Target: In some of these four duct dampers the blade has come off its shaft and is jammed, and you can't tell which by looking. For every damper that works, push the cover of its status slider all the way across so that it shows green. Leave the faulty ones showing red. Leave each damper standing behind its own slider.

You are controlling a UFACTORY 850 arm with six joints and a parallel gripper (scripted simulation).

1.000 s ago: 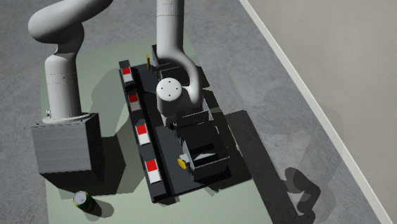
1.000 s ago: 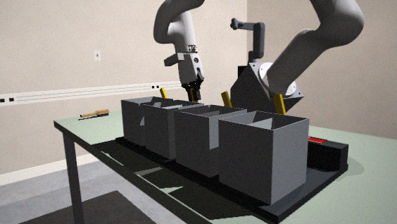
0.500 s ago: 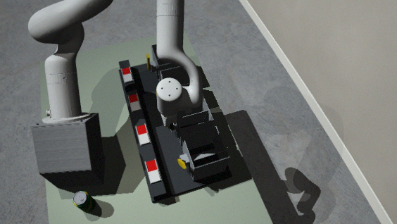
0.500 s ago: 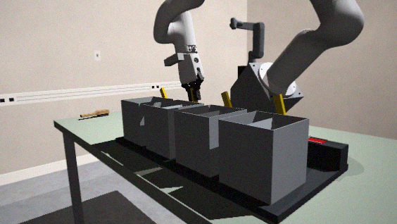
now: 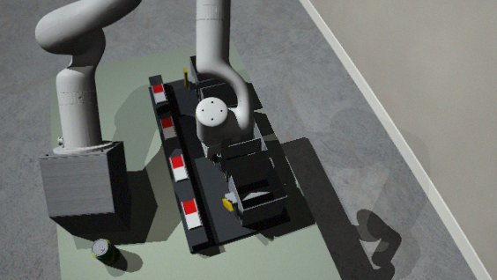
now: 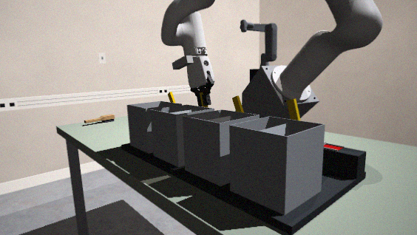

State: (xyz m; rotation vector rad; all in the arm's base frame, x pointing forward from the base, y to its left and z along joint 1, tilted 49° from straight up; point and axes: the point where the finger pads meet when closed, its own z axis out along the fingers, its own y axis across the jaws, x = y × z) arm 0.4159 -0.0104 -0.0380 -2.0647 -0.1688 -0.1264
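Four grey damper boxes stand in a row on a black base board (image 5: 229, 176); in the exterior view they run from the far left one (image 6: 148, 125) to the near right one (image 6: 277, 162). Each has a yellow lever behind it. My gripper (image 6: 202, 97) is shut on the yellow lever (image 6: 201, 100) of the second damper from the left (image 6: 177, 133). In the top view the wrist (image 5: 211, 112) hides the fingers. All four status sliders show red (image 5: 158, 89) (image 5: 166, 122) (image 5: 177, 162) (image 5: 190, 207), with their white covers beside the red.
The robot's grey base block (image 5: 84, 180) stands on the table beside the sliders. A drink can (image 5: 105, 252) stands near the table's corner. A wooden-handled brush (image 6: 99, 119) lies at the far end of the table.
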